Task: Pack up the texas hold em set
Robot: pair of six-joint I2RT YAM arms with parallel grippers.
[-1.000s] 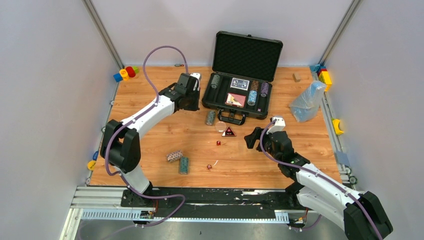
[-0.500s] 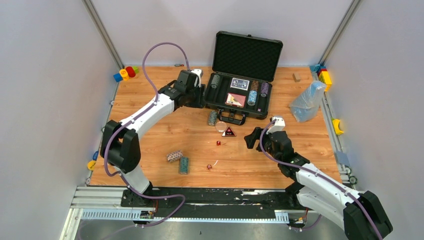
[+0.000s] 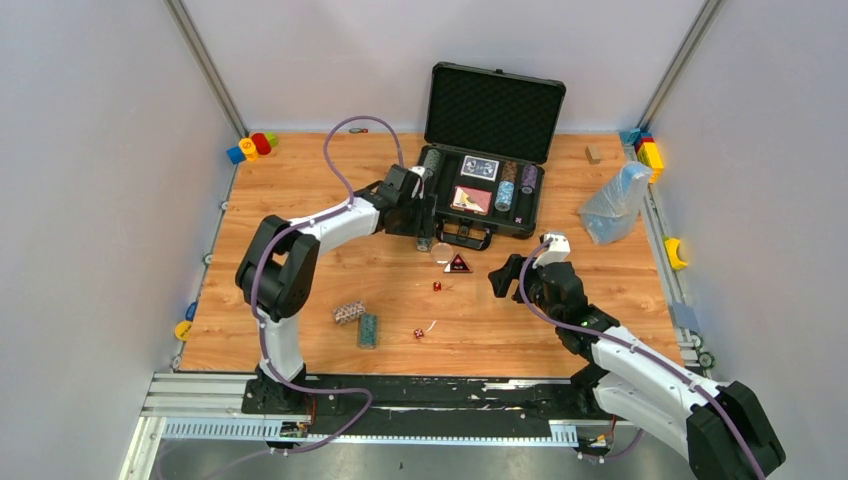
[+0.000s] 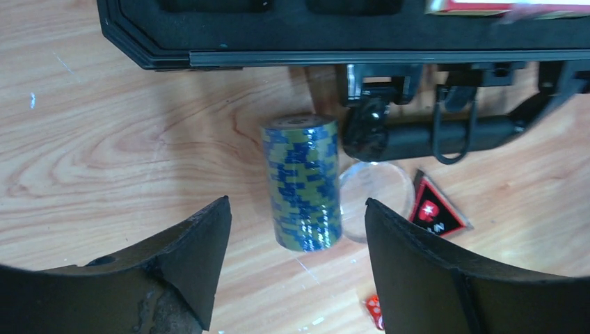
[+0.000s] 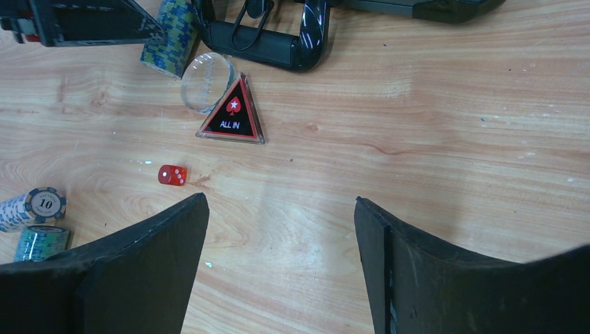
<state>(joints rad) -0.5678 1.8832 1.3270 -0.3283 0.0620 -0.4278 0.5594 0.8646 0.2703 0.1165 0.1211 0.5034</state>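
Presently, noting the black case [image 3: 515, 224] open at the far middle of the table [image 3: 300, 180], lid [image 3: 495, 110] upright toward the back wall. Inside the foam: chip rolls [image 3: 431, 162] in the outer slots, two card decks [image 3: 480, 168] in the middle.

Left gripper [image 4: 298, 223] low over the wood just in front of the case, jaws spread wide, holding nothing. Between its fingers [image 4: 195, 264], with a clear gap on either side: the near end of a blue-and-olive chip roll [image 4: 303, 182], lying on its side, far end close to the case handle [image 4: 431, 132]. Just right of that roll: a clear round disc [image 4: 376, 198], touching the triangular button [image 4: 433, 212]. Red die [image 4: 374, 311] a little nearer.

Right gripper [image 5: 280, 202] hovering over bare wood to the right of the button, jaws likewise wide, empty.

Second red die [image 3: 418, 333] and two loose chip rolls [image 3: 349, 312] lying toward the near left. Clear plastic bag [image 3: 615, 203] at the far right; toy blocks [image 3: 252, 147] in the far corners.
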